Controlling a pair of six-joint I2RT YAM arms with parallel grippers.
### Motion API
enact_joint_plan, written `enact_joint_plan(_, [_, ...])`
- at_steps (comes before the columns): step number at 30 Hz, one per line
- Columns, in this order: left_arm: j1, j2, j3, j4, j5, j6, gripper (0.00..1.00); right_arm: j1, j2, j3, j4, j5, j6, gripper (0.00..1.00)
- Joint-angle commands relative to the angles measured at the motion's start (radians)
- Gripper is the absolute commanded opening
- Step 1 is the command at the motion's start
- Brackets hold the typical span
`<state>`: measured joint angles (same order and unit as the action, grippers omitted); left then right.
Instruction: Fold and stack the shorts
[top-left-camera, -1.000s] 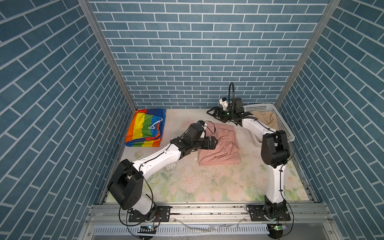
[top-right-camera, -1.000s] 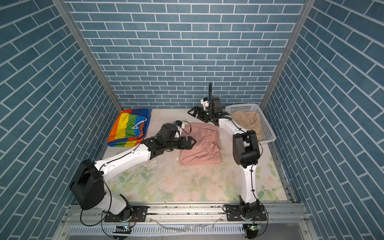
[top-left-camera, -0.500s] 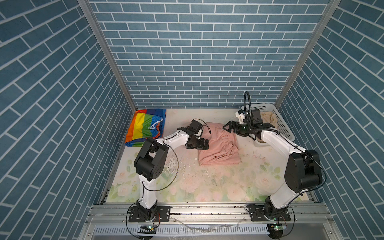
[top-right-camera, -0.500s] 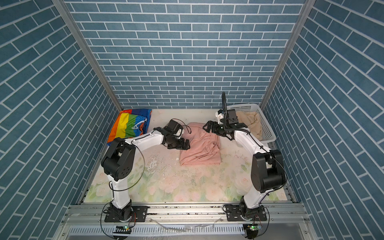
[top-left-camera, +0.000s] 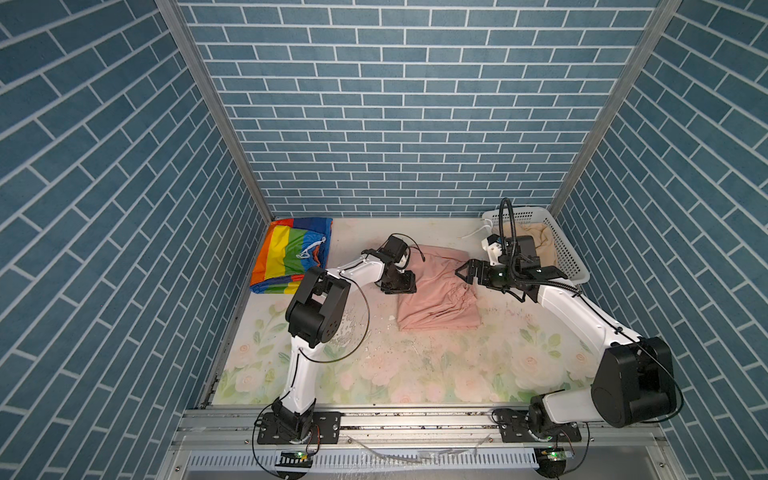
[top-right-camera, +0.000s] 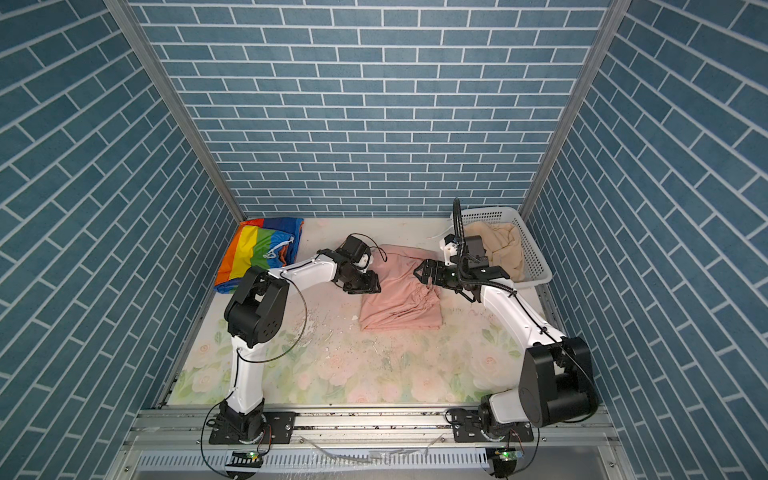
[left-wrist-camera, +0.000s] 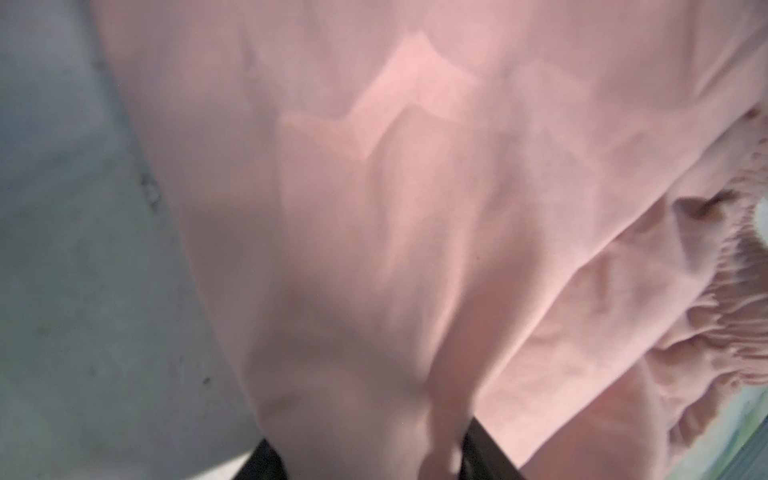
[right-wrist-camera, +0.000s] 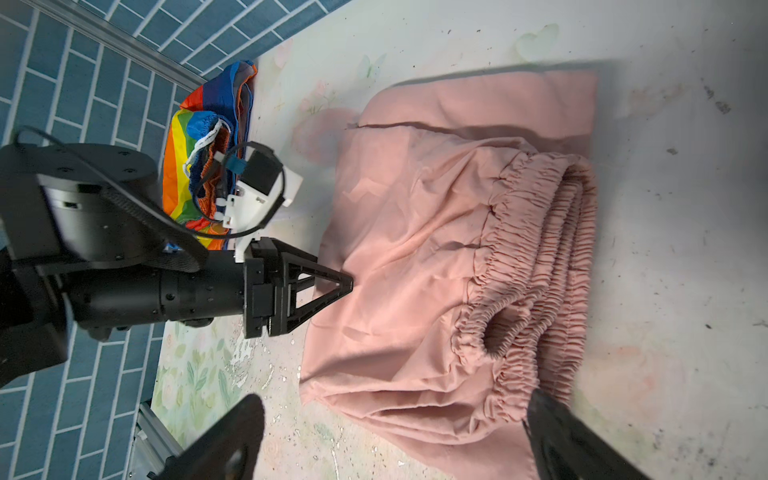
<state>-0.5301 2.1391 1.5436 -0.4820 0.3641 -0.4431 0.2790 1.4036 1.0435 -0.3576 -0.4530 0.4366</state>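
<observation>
The pink shorts (top-left-camera: 436, 295) (top-right-camera: 399, 303) lie folded mid-table, with the gathered waist (right-wrist-camera: 536, 266) toward the right arm. My left gripper (top-left-camera: 401, 286) (top-right-camera: 365, 286) (right-wrist-camera: 340, 282) presses on their left edge. A fold of pink cloth (left-wrist-camera: 374, 374) stands between its part-closed fingers (left-wrist-camera: 482, 453); I cannot tell whether it is gripped. My right gripper (top-left-camera: 467, 274) (top-right-camera: 424, 276) (right-wrist-camera: 392, 401) hovers open over the waist side, holding nothing. The rainbow-striped shorts (top-left-camera: 291, 257) (top-right-camera: 257, 253) (right-wrist-camera: 195, 137) lie folded at the back left. The beige shorts (top-left-camera: 540, 245) (top-right-camera: 503, 249) sit in the basket.
A white perforated basket (top-left-camera: 577, 266) (top-right-camera: 538, 266) stands in the back right corner. Blue brick walls close three sides. A metal rail (top-left-camera: 415, 424) with both arm bases runs along the front. The floral mat (top-left-camera: 415, 374) is flaked and speckled.
The right gripper has come forward and right from the back edge of the pink shorts to their waist. The left gripper slid slightly left to the shorts' edge and its jaws narrowed; its arm folded back.
</observation>
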Motion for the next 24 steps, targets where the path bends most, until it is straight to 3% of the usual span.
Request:
enact_joint_plan(1, [0.002, 0.046, 0.012, -0.021, 0.008, 0.003, 0.37, -0.007, -0.033, -0.008, -0.004, 0.02, -0.03, 0.98])
enact_joint_plan(3, [0.002, 0.046, 0.032, -0.053, -0.005, 0.033, 0.15, -0.007, -0.041, -0.014, 0.001, 0.022, -0.026, 0.99])
enact_joint_plan(6, [0.007, 0.029, 0.088, -0.162, -0.074, 0.106, 0.0, -0.006, -0.045, -0.022, 0.009, 0.014, -0.015, 0.98])
enact_joint_plan(11, [0.036, -0.002, 0.244, -0.425, -0.306, 0.24, 0.0, -0.001, -0.032, -0.05, 0.049, 0.007, 0.01, 0.99])
enact_joint_plan(17, [0.047, 0.012, 0.462, -0.701, -0.703, 0.372, 0.0, 0.084, 0.043, -0.052, 0.134, 0.01, 0.043, 0.98])
enact_joint_plan(21, [0.054, 0.01, 0.533, -0.746, -0.974, 0.447, 0.0, 0.169, 0.14, 0.0, 0.197, 0.026, 0.05, 0.99])
enact_joint_plan(24, [0.081, 0.014, 0.578, -0.758, -1.069, 0.484, 0.0, 0.226, 0.213, 0.059, 0.234, 0.043, 0.051, 0.99])
